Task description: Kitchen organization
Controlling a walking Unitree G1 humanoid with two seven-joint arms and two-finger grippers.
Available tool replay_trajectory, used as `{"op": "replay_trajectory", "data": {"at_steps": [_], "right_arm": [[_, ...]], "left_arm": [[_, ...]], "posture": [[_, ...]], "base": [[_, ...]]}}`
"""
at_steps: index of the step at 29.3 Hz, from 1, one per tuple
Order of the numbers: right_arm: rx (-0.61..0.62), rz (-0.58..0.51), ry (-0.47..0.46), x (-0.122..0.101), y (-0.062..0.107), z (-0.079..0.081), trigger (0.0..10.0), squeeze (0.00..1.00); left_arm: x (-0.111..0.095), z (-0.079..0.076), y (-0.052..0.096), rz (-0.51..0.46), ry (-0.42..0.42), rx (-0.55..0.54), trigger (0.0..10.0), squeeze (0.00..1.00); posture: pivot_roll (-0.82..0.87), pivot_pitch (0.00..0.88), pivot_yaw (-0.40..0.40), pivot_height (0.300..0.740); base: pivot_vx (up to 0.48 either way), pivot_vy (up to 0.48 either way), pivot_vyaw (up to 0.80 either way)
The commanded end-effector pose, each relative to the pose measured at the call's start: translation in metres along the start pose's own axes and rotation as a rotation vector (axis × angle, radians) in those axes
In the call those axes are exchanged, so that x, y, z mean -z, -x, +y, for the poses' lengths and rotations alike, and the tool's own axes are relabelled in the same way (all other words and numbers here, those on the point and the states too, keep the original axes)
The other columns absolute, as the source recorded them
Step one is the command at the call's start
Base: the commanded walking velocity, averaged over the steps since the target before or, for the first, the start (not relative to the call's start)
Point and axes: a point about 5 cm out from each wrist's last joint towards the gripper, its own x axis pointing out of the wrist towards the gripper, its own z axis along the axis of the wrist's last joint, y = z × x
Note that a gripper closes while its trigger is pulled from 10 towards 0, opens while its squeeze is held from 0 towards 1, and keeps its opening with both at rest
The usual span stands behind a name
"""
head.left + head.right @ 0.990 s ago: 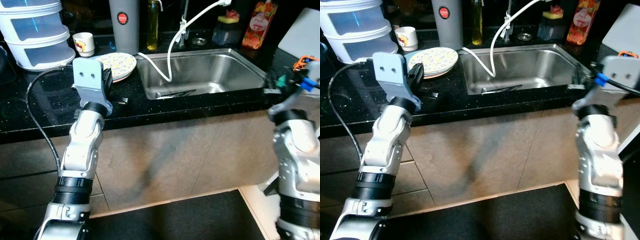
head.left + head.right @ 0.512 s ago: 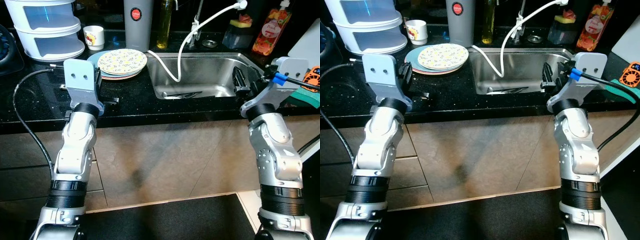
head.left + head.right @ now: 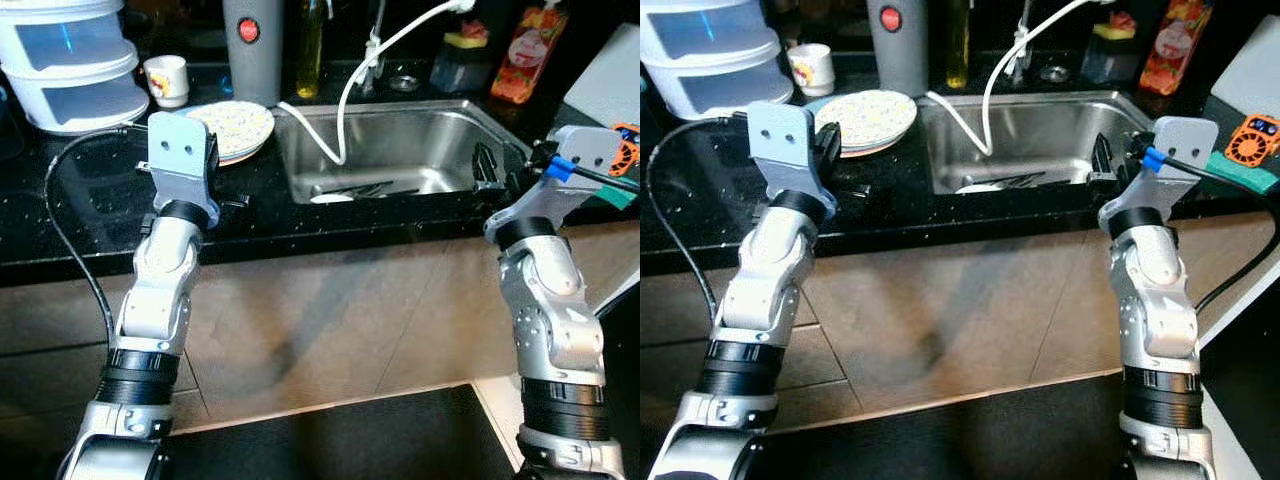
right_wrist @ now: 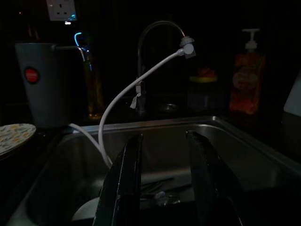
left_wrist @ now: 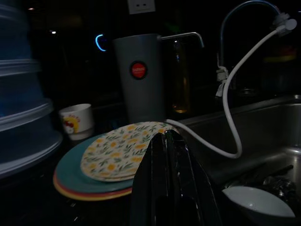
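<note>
Stack of round ceramic plates, floral one on top point(image 3: 238, 128), set on black stone counter point(image 3: 90, 190) by left rim of steel sink point(image 3: 400, 140). Judged rigid, breakable, glaze slick; rim best taken. Left gripper point(image 5: 165, 155) hovers near, fingers pressed together. Right gripper point(image 4: 162, 183) held at sink's right rim, fingers spread.

The left end effector's mount is covering the near edge of the stacked plates point(image 3: 238, 128). The stacked white containers point(image 3: 68, 60) are running off the top-left edge. The grey canister point(image 3: 251, 45), oil bottle point(image 3: 309, 45) and orange soap bottle point(image 3: 516, 55) are being cut off at the top. Utensils in the sink point(image 3: 400, 150) are too small and dim to identify. Both wrist views are reading very dark.
</note>
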Motion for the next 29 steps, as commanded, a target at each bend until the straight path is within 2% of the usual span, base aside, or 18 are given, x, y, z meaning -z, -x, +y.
{"op": "replay_trajectory", "data": {"at_steps": [1,25,29], "right_arm": [[0.012,-0.017,0.006,-0.0025,0.0024,-0.0023,10.0,0.13],[0.016,-0.022,0.017,-0.0028,0.0025,-0.0025,10.0,0.14],[0.017,-0.024,0.018,-0.0033,0.0026,-0.0026,10.0,0.14]], "left_arm": [[0.002,-0.0045,-0.0016,0.004,0.003,0.014,10.0,0.0],[0.005,-0.0076,-0.0018,0.006,0.002,0.034,10.0,0.0],[0.0066,-0.0086,-0.0019,0.018,0.017,0.037,10.0,0.0]], "posture": [[-0.08,0.031,0.013,0.74],[-0.08,0.029,0.016,0.74],[-0.08,0.026,0.016,0.74]], "base": [[0.42,0.0,0.0],[0.432,0.0,0.0],[0.228,0.0,0.0]]}}
